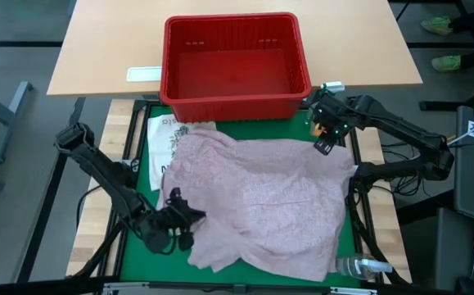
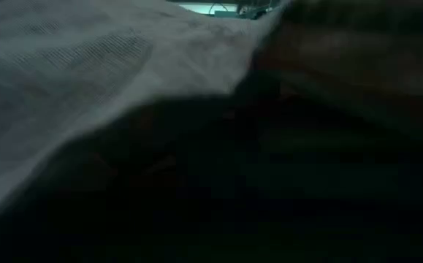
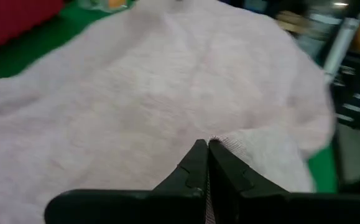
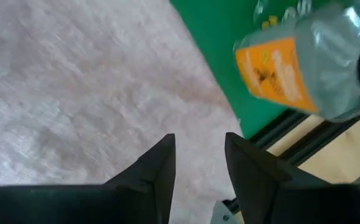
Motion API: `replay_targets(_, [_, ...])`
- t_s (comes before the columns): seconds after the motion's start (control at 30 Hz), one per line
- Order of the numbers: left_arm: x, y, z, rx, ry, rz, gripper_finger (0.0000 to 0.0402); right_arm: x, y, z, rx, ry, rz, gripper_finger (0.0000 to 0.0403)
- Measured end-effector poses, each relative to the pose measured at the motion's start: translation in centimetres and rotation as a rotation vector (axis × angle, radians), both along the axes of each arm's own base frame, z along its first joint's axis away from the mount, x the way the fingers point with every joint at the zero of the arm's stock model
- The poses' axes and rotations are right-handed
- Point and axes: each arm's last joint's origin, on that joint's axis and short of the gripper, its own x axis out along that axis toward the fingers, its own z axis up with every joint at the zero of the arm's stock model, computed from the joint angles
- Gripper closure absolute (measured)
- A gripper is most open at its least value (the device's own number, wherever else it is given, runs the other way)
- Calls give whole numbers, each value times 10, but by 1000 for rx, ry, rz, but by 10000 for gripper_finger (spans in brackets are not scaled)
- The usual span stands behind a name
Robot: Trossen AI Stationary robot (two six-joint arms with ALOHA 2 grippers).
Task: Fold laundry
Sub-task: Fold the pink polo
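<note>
A large pale pink shirt (image 1: pixel 261 201) lies spread and rumpled over the green mat (image 1: pixel 144 160); in the low view its cloth (image 2: pixel 72 80) fills the picture close up. My left gripper (image 1: pixel 178 220) is at the shirt's near left edge and is shut on it (image 3: pixel 206 148). My right gripper (image 1: pixel 325 138) hovers open over the shirt's far right corner, pointing down, with only cloth (image 4: pixel 74 81) below its fingers (image 4: pixel 198 146). Under the shirt's far left corner lies a white printed piece (image 1: pixel 167 135). My left gripper pinches the shirt's edge (image 3: pixel 224 144) between its two shut fingers, at their free ends. The fingers slant down and come from the table's near left. The rest of the shirt lies spread on the mat beyond them.
A red plastic basket (image 1: pixel 235 105) stands at the far side on the wooden table. A clear bottle with an orange label (image 4: pixel 291 71) sits beside the shirt's far right corner. Another clear bottle (image 1: pixel 361 266) lies at the mat's near right corner.
</note>
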Motion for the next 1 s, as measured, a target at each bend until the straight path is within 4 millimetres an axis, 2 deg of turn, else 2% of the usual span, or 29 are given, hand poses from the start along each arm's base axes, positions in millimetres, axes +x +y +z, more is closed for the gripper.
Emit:
replay_targets(0.17, [10,16,-2,25,17,71,401,14,18,6,12,-96,126,265])
replay_targets(0.33, [16,33,-3,63,12,188,401,31,51,10,29,-194,316,265])
replay_targets(0.5, [15,50,-10,35,78,289,401,39,91,12,62,-237,418,265])
replay_targets(0.8, [13,72,-17,12,188,391,401,43,167,16,182,-395,537,265])
replay_targets(1.0, [13,80,-20,-1,266,401,402,35,212,9,303,-449,567,265])
